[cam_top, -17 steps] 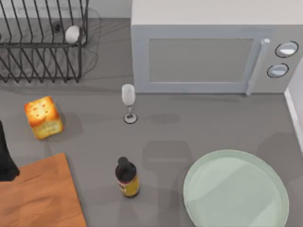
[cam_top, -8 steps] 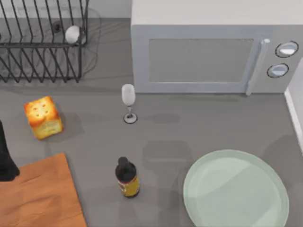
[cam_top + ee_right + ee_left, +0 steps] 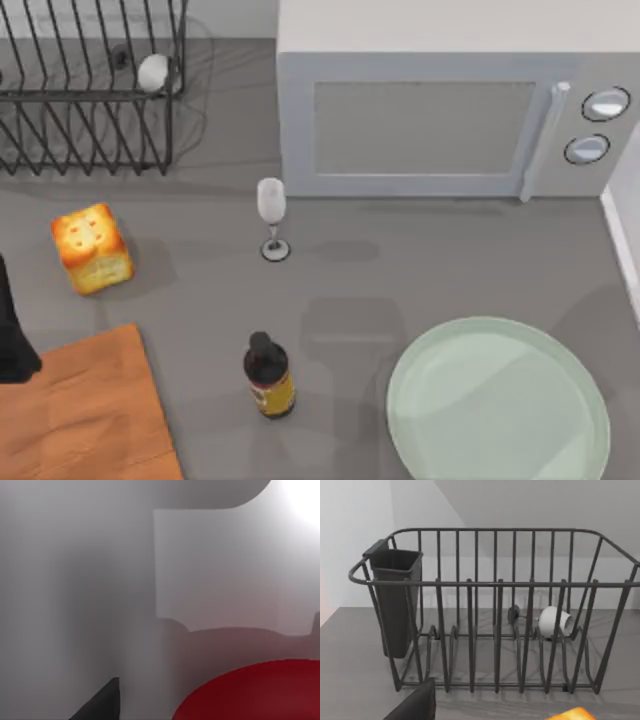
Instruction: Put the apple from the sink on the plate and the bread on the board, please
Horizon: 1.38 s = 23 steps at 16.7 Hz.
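On the table's left side the bread (image 3: 92, 248) sits free, near the far corner of the board (image 3: 85, 410) but not on it; the board is bare. Left arm (image 3: 12, 330) shows as a dark shape at the top view's left edge, over the board's edge, apparently idle. Its wrist camera faces the wire dish rack (image 3: 495, 610), which holds a dark cutlery cup (image 3: 395, 600) and a small white cup (image 3: 554, 622) lying on its side; a sliver of bread shows at that picture's lower edge. Whether the left jaws are spread or closed cannot be told.

The plate (image 3: 500, 400) lies empty at the table's right front, with a dark bottle (image 3: 268, 375) and a wine glass (image 3: 271, 215) standing well clear between plate and bread, in front of the microwave (image 3: 450, 120).

Right wrist view: the apple (image 3: 255, 692) looms large and red, very close to the lens, against pale grey walls, likely the sink. One dark finger (image 3: 100, 702) of the right gripper shows; whether the jaws pinch the apple cannot be told. Judgement: the apple pick is the step in hand, the bread step not yet begun.
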### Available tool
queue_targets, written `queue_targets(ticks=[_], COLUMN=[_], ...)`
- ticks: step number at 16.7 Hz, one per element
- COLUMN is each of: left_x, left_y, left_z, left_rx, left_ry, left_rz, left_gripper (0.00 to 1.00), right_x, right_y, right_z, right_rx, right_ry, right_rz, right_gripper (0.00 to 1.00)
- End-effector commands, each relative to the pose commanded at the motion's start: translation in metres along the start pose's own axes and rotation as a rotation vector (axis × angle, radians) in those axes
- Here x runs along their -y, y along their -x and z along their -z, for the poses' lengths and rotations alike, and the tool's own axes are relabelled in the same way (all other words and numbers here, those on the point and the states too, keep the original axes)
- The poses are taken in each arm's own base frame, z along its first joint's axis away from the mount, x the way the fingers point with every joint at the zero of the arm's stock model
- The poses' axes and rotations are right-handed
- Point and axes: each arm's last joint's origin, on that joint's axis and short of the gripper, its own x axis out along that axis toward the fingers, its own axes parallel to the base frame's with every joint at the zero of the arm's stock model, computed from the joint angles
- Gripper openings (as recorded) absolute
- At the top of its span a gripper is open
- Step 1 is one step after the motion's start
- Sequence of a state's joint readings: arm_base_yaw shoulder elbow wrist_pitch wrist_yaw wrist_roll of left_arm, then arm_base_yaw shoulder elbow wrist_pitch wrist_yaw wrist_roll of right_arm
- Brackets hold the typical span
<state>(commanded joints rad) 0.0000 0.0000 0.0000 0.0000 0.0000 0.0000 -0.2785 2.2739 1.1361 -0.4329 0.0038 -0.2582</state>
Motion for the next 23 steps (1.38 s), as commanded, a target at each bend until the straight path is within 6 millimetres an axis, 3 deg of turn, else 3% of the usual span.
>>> queue_targets(ticks=[5,6,13,14,18,23], left_x=[0.0,0.0,0.0,0.0,0.0,0.0], left_y=[0.0,0.0,0.0,0.0,0.0,0.0], left_z=[0.0,0.0,0.0,0.0,0.0,0.0], left_rx=[0.0,0.0,0.0,0.0,0.0,0.0], left_ry=[0.0,0.0,0.0,0.0,0.0,0.0], left_rz=[0.0,0.0,0.0,0.0,0.0,0.0], left_gripper=[1.0,1.0,1.0,1.0,1.0,1.0], right_x=[0.0,0.0,0.0,0.001,0.002,0.002], right_y=[0.0,0.0,0.0,0.03,0.048,0.101], right_z=[0.0,0.0,0.0,-0.008,-0.01,-0.011], right_rx=[0.0,0.0,0.0,0.054,0.054,0.053], right_ry=[0.0,0.0,0.0,-0.007,-0.007,-0.007], right_rz=[0.0,0.0,0.0,0.0,0.0,0.0], right_gripper=[0.02,0.0,0.0,0.0,0.0,0.0])
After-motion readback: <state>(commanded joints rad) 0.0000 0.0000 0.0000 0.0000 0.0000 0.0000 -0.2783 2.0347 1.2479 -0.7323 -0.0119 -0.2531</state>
